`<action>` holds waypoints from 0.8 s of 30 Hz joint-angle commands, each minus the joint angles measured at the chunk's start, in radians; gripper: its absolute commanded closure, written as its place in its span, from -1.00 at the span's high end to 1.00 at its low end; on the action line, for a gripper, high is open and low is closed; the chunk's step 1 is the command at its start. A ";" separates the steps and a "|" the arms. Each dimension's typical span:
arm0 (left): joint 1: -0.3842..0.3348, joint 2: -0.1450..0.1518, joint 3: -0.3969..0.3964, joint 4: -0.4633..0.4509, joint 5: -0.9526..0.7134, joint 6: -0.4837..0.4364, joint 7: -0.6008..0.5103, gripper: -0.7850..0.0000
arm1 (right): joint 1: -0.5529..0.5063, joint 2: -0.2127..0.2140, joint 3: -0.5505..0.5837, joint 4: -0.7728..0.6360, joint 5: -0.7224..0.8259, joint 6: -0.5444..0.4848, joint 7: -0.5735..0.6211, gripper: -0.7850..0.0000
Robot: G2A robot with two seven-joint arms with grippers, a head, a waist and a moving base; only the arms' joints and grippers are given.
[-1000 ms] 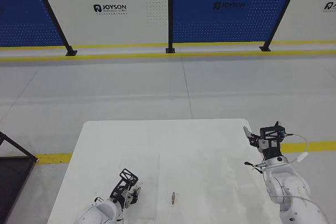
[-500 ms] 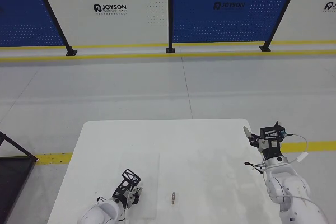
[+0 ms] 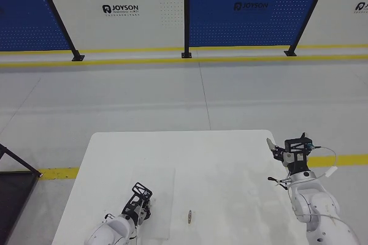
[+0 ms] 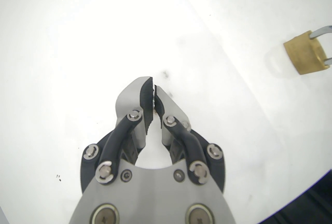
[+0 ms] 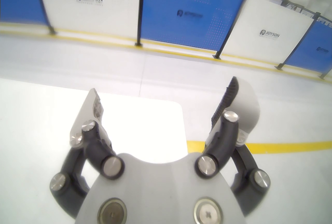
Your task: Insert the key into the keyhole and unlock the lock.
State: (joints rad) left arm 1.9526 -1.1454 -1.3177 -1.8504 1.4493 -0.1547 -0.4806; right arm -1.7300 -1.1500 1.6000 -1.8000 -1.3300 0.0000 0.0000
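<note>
White table (image 3: 221, 165) fronts blue fencing (image 3: 245, 21); left claw (image 4: 153, 87) seemingly clamps key (image 4: 154, 102), right claw (image 5: 163, 89) apart.

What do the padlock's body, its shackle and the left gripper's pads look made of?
Padlock body: likely brass, matte golden-yellow block.
Shackle: probably steel, smooth silvery sheen.
Left gripper pads: black, rubber-like, ridged faces on pale metal fingers, pinching a thin silvery sliver, likely the key.
</note>
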 commanded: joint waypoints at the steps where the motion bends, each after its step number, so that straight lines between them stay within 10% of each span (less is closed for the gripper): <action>1: 0.004 0.001 -0.005 -0.005 -0.003 0.001 0.005 -1.00 | 0.000 0.000 0.000 0.000 0.000 0.000 0.000 1.00; 13: 0.085 0.012 -0.107 -0.106 -0.148 -0.063 0.126 -1.00 | 0.000 0.000 0.000 0.000 0.000 0.000 0.000 1.00; 24: 0.197 0.029 -0.226 -0.142 -0.319 -0.322 0.434 -1.00 | 0.000 0.000 0.000 0.000 0.000 0.000 0.000 1.00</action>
State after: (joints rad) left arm 2.1463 -1.1174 -1.5383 -1.9954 1.1466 -0.4575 -0.0673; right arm -1.7300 -1.1500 1.6000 -1.8000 -1.3300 0.0000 0.0000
